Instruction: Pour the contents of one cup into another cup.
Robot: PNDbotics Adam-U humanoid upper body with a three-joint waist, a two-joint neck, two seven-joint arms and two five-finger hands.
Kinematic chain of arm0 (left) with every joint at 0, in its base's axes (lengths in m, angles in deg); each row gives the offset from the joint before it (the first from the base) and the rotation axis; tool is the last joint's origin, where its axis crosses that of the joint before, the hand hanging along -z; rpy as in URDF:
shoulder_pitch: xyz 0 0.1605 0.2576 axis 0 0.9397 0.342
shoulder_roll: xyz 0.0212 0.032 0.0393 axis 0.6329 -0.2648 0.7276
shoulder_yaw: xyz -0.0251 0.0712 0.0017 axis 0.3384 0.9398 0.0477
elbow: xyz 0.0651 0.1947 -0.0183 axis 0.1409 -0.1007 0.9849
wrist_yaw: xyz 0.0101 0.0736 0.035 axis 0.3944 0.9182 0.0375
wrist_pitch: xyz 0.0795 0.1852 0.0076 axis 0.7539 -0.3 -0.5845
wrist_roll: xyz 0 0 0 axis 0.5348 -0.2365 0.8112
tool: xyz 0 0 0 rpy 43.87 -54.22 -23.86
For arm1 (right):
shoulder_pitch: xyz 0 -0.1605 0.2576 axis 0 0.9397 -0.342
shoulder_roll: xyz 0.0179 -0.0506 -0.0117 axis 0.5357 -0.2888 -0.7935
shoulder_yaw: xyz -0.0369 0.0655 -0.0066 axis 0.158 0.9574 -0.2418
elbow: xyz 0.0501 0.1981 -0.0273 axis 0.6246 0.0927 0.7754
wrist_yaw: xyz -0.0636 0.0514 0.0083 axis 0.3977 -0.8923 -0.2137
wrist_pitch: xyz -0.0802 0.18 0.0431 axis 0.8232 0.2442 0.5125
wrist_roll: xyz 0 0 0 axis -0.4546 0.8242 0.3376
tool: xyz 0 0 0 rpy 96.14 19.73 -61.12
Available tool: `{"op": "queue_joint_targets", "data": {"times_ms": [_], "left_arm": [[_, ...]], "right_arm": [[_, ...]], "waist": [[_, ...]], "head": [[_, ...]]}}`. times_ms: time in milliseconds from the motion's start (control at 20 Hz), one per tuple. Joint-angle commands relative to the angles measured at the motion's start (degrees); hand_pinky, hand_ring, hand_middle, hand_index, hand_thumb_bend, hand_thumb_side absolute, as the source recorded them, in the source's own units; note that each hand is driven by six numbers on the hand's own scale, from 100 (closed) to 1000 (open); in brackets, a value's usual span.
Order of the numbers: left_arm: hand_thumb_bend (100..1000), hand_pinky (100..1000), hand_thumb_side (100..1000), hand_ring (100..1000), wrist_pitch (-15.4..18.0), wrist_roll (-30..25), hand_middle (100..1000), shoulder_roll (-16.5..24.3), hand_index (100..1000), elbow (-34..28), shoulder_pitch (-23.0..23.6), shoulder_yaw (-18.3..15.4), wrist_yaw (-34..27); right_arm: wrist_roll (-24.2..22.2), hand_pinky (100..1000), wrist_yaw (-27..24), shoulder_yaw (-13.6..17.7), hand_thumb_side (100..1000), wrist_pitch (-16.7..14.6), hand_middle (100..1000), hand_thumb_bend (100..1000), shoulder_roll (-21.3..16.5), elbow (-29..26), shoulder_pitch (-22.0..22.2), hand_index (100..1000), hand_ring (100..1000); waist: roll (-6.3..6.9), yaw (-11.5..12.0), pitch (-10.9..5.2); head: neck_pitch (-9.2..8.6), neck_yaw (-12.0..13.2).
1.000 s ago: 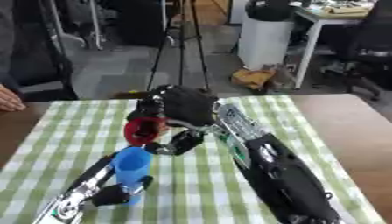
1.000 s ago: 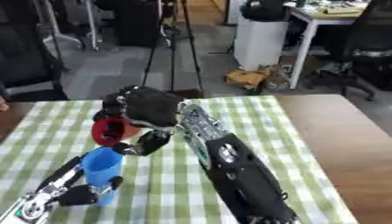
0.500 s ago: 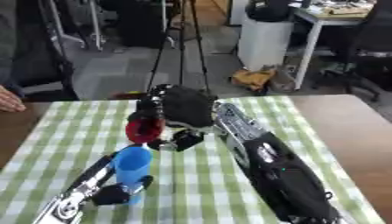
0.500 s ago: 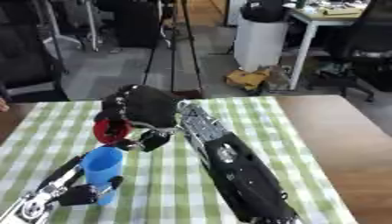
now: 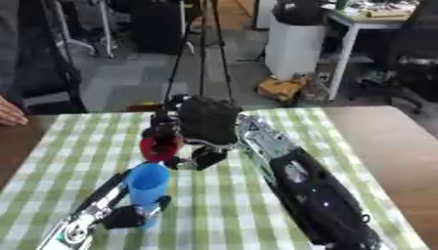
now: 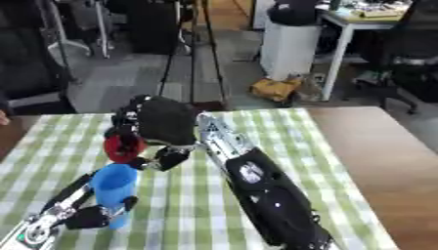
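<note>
right hand: curled round red cup, tipped on its side | blue cup: at 6 o'clock just below, upright | left hand: wrapped on it

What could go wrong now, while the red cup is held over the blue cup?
1. The right hand holds the red cup tipped, a little behind the blue cup; if the mouths are not lined up, the contents may land on the checked cloth.
2. The left hand grips the blue cup around its middle, but a bump from the red cup could tip it.
</note>
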Motion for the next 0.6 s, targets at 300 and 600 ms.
{"op": "queue_joint_targets", "data": {"times_ms": [300, 600], "left_arm": [[213, 467, 530, 539, -0.2, 0.1, 607, 0.3, 745, -0.9, -1.0, -0.5, 0.0], [213, 467, 530, 539, -0.3, 0.1, 607, 0.3, 745, -0.9, -0.9, -0.4, 0.0]], "right_arm": [[2.3, 622, 3.5, -0.8, 272, -0.4, 555, 257, -1.0, -0.9, -2.0, 750, 558], [4.5, 620, 7.1, -1.5, 273, -0.4, 555, 257, -1.0, -1.3, -2.1, 745, 555]], "waist": [[0.21, -0.1, -1.02], [0.25, -0.2, -1.16]], "head": [[0.21, -0.1], [0.25, -0.2]]}}
